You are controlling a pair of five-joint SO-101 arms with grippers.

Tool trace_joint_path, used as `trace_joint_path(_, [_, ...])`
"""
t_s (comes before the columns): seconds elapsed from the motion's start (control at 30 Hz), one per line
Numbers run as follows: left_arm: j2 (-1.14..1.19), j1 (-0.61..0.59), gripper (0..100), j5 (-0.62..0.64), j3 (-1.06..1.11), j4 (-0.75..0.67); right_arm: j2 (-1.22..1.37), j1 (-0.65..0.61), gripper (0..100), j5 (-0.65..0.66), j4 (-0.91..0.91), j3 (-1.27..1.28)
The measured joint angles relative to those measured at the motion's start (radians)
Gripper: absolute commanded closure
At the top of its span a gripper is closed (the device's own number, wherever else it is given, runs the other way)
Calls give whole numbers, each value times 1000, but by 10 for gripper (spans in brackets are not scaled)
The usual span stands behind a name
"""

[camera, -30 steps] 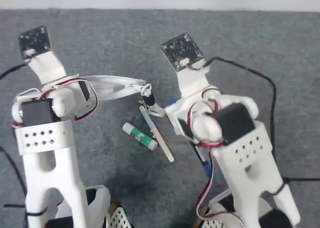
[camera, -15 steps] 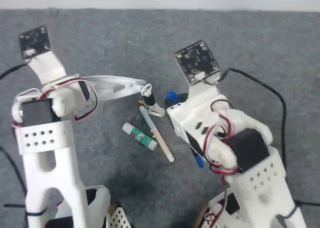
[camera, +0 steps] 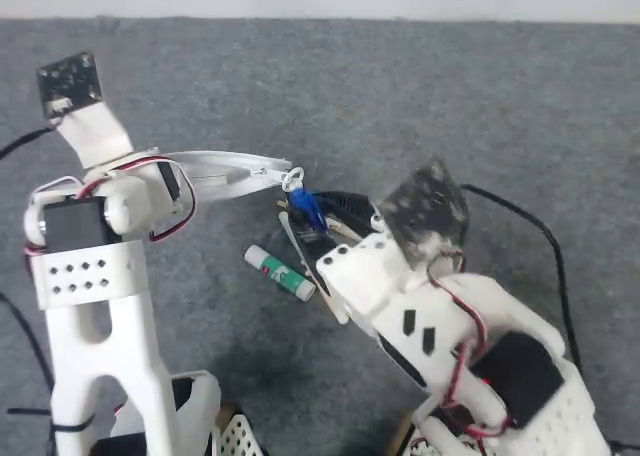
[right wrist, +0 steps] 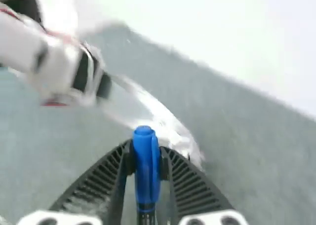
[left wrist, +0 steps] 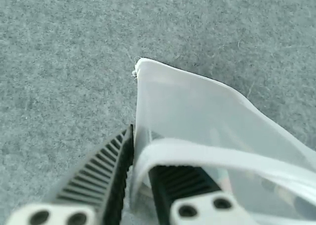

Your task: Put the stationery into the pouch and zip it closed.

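The pouch, a translucent white sleeve, is held up off the grey table by the left gripper. The gripper is closed on the pouch's edge, with one ribbed black finger outside the wall and the other inside, under the white band of the opening. In the high view the pouch stretches away from the left arm towards the middle of the table and ends in a small metal zip pull. The right gripper is clamped on a blue pen, its two fingers pressing the barrel from either side, and the pen's rounded end sticks out past the fingertips. That end sits just beside the zip-pull end of the pouch and points at it; whether the two touch cannot be told. In the right wrist view the pouch lies directly ahead of the pen tip. A white glue stick with a green and red label lies flat on the table near the pouch, on the side closer to the arm bases. A pale thin pen or pencil lies just beside the glue stick, also below the zip-pull end, and the right arm covers part of its length. Both lie outside the pouch.
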Motion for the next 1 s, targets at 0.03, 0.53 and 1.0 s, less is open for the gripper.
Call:
trace_joint_path(0.03, [0, 0, 988, 0, 0, 0, -26, 0, 992, 0, -34, 25])
trace_joint_path(0.53, [0, 0, 988, 0, 0, 0, -143, -8, 992, 0, -686, 345])
trace_joint_path(1.0, [0, 0, 988, 0, 0, 0, -55, -9, 992, 0, -1069, 345])
